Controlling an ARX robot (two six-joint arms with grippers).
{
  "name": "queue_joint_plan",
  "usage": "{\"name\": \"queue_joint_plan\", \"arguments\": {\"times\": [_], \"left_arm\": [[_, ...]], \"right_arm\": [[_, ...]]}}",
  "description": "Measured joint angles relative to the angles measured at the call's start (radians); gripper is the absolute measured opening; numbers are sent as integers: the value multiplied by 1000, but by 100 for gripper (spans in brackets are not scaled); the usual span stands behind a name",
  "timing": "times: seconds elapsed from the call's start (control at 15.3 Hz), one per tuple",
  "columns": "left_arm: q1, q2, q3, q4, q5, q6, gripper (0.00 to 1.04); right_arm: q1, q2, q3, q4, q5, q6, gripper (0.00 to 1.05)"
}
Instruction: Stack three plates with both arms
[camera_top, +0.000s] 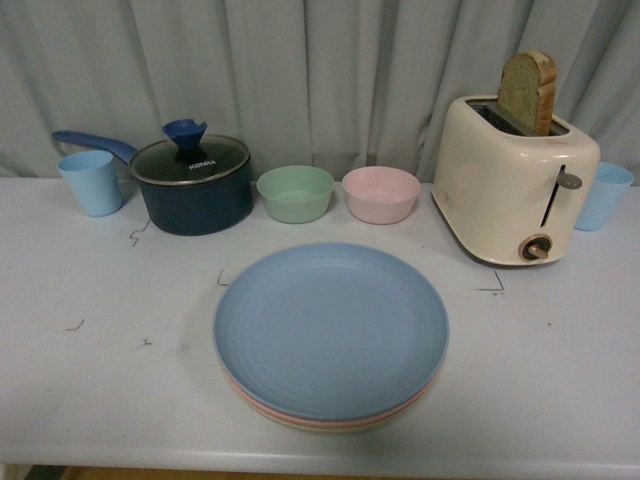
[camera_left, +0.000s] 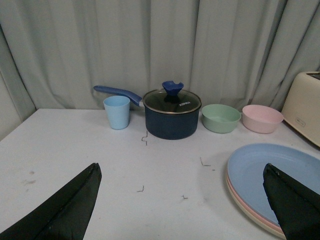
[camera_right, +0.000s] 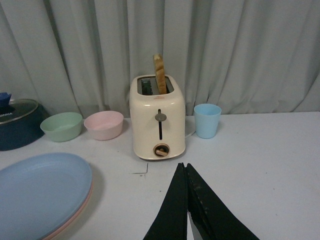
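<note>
Stack of round matte plates, blue plate (camera_top: 330, 328) topmost, pink and cream rims showing beneath, near the white tabletop (camera_top: 90, 380) front edge; open room on both sides. Left gripper (camera_left: 185, 200) spread wide, empty. Right gripper (camera_right: 187, 200) closed, empty. Lower plates mostly hidden.

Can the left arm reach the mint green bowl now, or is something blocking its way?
Probably yes. The left claw is open and holds nothing, and the table between it and the mint green bowl looks bare. The dark blue pot stands close beside the bowl, so that side is tight.
</note>
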Motion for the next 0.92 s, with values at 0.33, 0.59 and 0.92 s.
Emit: {"name": "queue_joint_plan", "arguments": {"times": [0.33, 0.59, 0.92], "left_arm": [[0, 0, 0, 0, 0, 0, 98], [0, 0, 0, 0, 0, 0, 98], [0, 0, 0, 0, 0, 0, 98]], "right_arm": [[0, -56, 0, -57, 0, 0, 2], [0, -145, 0, -157, 0, 0, 2], [0, -294, 0, -305, -2, 0, 2]]}}
